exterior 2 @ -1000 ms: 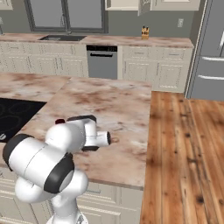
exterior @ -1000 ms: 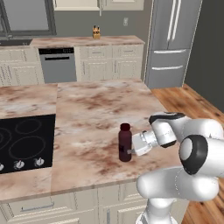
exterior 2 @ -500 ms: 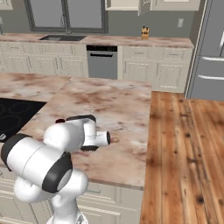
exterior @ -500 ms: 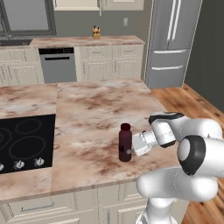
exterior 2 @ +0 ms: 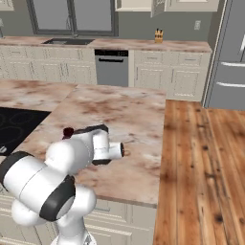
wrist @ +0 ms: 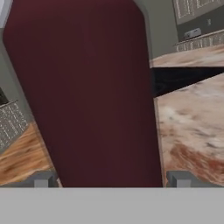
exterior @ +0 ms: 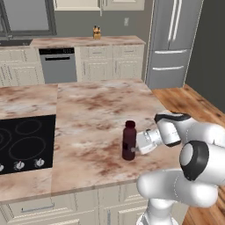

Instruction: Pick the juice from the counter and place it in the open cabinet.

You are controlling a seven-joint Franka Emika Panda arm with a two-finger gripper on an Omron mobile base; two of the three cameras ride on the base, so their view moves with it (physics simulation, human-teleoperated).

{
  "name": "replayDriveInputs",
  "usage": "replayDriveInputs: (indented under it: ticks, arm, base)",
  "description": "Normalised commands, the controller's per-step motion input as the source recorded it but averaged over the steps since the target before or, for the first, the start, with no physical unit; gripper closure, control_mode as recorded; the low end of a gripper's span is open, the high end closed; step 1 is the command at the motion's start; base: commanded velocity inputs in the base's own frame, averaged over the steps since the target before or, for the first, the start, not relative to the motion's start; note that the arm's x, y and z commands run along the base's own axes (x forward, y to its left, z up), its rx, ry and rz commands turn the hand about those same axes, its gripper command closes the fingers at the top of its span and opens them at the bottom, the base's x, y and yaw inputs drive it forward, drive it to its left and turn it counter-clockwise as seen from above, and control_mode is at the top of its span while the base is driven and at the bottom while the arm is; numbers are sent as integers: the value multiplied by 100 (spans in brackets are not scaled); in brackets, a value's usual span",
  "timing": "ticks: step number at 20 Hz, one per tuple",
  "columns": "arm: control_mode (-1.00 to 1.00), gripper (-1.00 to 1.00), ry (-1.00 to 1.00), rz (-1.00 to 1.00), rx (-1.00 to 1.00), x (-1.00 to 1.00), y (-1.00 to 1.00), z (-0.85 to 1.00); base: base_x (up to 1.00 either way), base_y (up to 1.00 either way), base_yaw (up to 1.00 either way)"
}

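I've got the desk ahead, the big marbled island top with the black cooktop set in at my left, and the juice is upright in my grip, just lifted off it toward the near right part. My hand is level with the bottle's lower body, holding it side-on. In the hand view the maroon body sits right between my two fingertips, one on each side, closed on it. So I judge this the start of the lift, the grasp done. Next I need to keep raising it straight, then swing up toward the open cabinet on the far wall. No label or writing is readable on the bottle.
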Motion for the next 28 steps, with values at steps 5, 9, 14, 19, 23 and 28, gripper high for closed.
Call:
replayDriveInputs:
  ticks: [5,9,14,19,23,28]
  arm:
    - [-100,100,1,-17,0,-44,-33,90]
    - [-100,100,13,-18,0,-31,-36,99]
    - [-100,100,22,-24,0,-19,-36,89]
    - [-100,100,22,-29,-2,-27,-28,76]
    - [-100,100,11,-26,-11,-21,-8,52]
    - [-100,100,4,-21,-22,-10,-10,33]
  base:
    - [0,0,0]
    - [0,0,0]
    - [0,0,0]
    - [0,0,0]
    - [0,0,0]
    - [0,0,0]
